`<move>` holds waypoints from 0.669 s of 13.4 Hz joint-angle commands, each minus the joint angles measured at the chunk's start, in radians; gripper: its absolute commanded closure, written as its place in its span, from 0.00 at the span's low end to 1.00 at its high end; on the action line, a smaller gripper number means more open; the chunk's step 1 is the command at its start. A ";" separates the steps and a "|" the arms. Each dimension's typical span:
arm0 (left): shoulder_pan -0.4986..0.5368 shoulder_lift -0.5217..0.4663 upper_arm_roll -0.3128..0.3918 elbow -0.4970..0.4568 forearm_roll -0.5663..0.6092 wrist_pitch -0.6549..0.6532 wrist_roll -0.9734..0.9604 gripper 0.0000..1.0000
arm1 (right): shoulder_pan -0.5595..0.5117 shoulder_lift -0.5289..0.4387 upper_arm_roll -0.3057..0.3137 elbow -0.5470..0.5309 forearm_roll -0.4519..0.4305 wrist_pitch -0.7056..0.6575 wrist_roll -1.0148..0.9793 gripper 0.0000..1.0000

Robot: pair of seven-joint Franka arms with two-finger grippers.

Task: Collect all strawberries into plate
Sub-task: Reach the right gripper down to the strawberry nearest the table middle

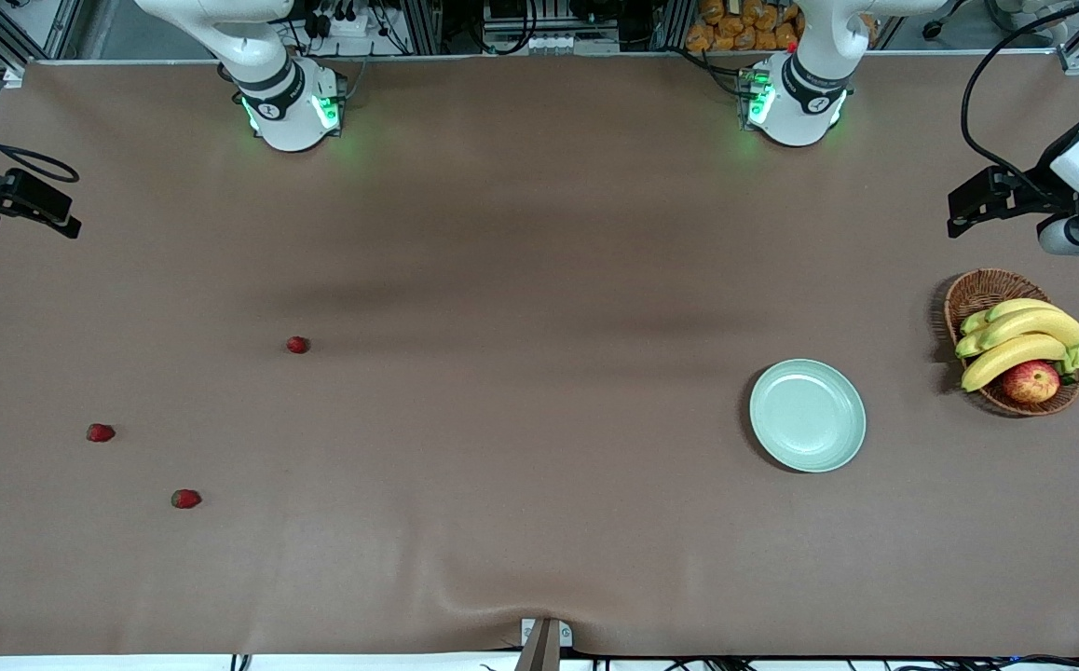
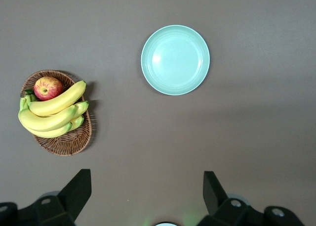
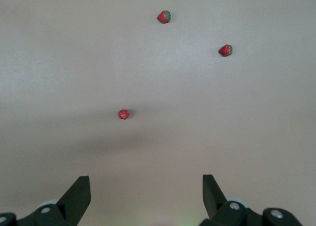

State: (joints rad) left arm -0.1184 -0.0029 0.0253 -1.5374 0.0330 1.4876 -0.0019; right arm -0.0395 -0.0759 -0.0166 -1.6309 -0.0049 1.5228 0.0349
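Note:
Three small red strawberries lie apart on the brown table toward the right arm's end: one (image 1: 297,345) (image 3: 124,114) closest to the arms' bases, a second (image 1: 100,432) (image 3: 225,50) near the table's end, a third (image 1: 185,499) (image 3: 164,17) nearest the front camera. The pale mint-green plate (image 1: 807,416) (image 2: 175,59) sits empty toward the left arm's end. My right gripper (image 3: 145,179) hangs open high over bare table, short of the strawberries. My left gripper (image 2: 146,176) hangs open high over bare table, short of the plate. Neither holds anything.
A brown wicker basket (image 1: 976,291) (image 2: 69,142) with bananas (image 1: 1019,340) and a red-yellow apple (image 1: 1031,381) stands beside the plate, at the left arm's end. My black grippers (image 1: 13,200) (image 1: 1001,196) jut in at both table ends.

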 commanded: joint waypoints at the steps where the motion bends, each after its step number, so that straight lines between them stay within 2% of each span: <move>1: 0.005 0.009 -0.004 0.028 0.022 -0.021 0.013 0.00 | 0.000 -0.002 0.007 0.003 -0.017 -0.006 0.008 0.00; 5: 0.005 0.038 -0.002 0.060 0.019 -0.021 0.013 0.00 | 0.000 0.013 0.009 0.005 -0.015 -0.001 0.008 0.00; 9: 0.003 0.037 -0.005 0.052 0.010 -0.018 0.007 0.00 | 0.024 0.033 0.007 0.005 -0.007 -0.004 0.011 0.00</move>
State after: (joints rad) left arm -0.1173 0.0205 0.0259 -1.5164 0.0330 1.4876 0.0036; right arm -0.0369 -0.0580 -0.0137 -1.6329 -0.0043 1.5234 0.0347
